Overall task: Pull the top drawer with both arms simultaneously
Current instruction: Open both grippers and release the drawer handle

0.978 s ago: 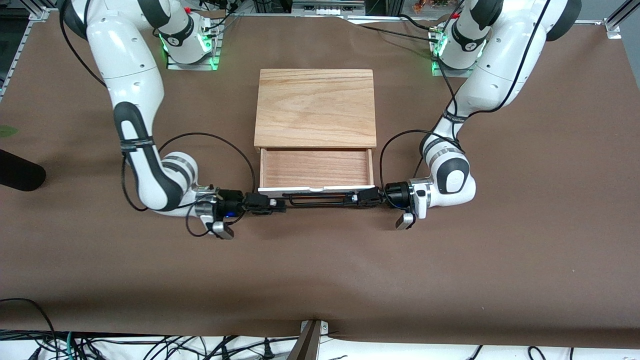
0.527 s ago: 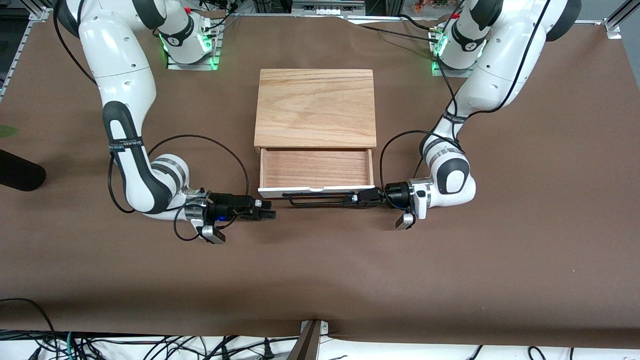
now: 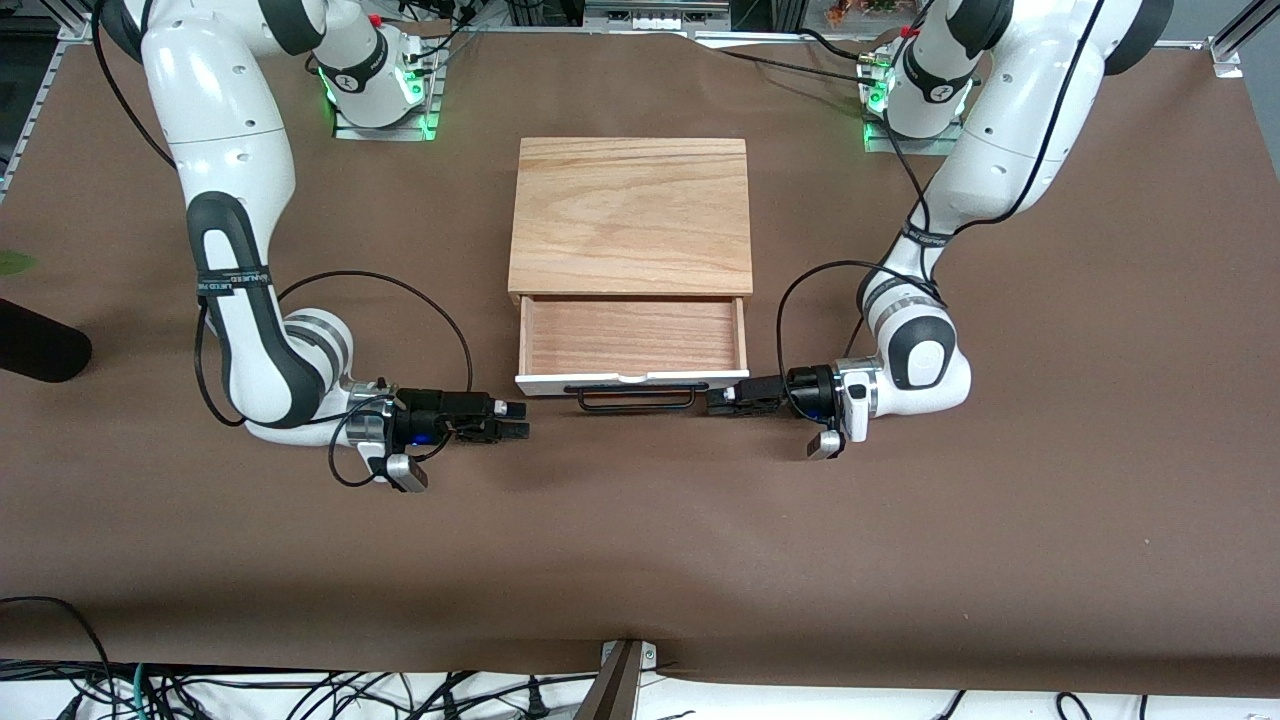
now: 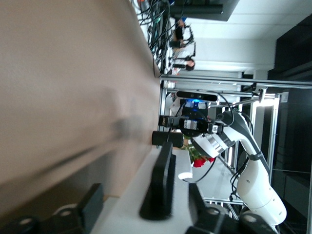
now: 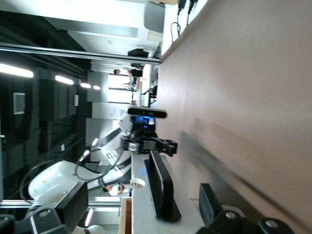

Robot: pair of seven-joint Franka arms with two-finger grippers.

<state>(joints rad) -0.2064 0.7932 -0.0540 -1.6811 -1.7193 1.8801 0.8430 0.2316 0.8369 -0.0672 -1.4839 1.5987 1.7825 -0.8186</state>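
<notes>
The top drawer (image 3: 632, 335) stands pulled out of the cabinet, its wood tray showing and its white front (image 3: 560, 381) toward the front camera. Its black bar handle (image 3: 635, 398) is free. My left gripper (image 3: 714, 400) is open, just off the handle's end toward the left arm's end of the table. My right gripper (image 3: 520, 421) is open too, a short way off the handle's other end. In the left wrist view the handle (image 4: 162, 183) shows ahead of the left gripper (image 4: 144, 192). In the right wrist view the handle (image 5: 161, 190) lies ahead of the right gripper (image 5: 142, 190).
The cabinet's wooden top board (image 3: 630, 215) lies between the two arm bases. A black object (image 3: 40, 345) sits at the right arm's end of the brown table. Cables (image 3: 300, 690) hang along the front edge.
Both grippers have let go of the handle. The right one opened first and drew back toward its end of the table; the left one then opened and backed off. The drawer stayed put.
</notes>
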